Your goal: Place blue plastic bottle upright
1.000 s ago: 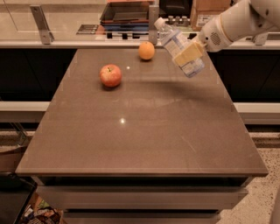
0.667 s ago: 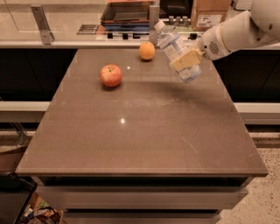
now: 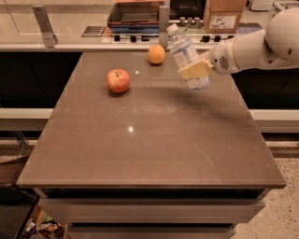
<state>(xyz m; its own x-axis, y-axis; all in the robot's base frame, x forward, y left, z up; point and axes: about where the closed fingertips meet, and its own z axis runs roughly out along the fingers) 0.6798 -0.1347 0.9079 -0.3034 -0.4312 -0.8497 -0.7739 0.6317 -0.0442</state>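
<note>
The blue plastic bottle (image 3: 187,58) is clear and bluish with a white cap at its upper left end. It hangs in the air above the back right part of the brown table (image 3: 149,140), tilted with the cap up and leaning left. My gripper (image 3: 195,70) comes in from the right on a white arm and is shut on the bottle's middle, its tan fingers (image 3: 196,69) across the label. The bottle's base points down and right and does not touch the table.
A red apple (image 3: 118,80) lies on the table left of the bottle. An orange (image 3: 156,54) sits near the back edge. Behind the table is a counter with a dark tray (image 3: 135,14) and a cardboard box (image 3: 224,16).
The gripper has carried the bottle a little to the left and turned it closer to upright, cap no higher than before.
</note>
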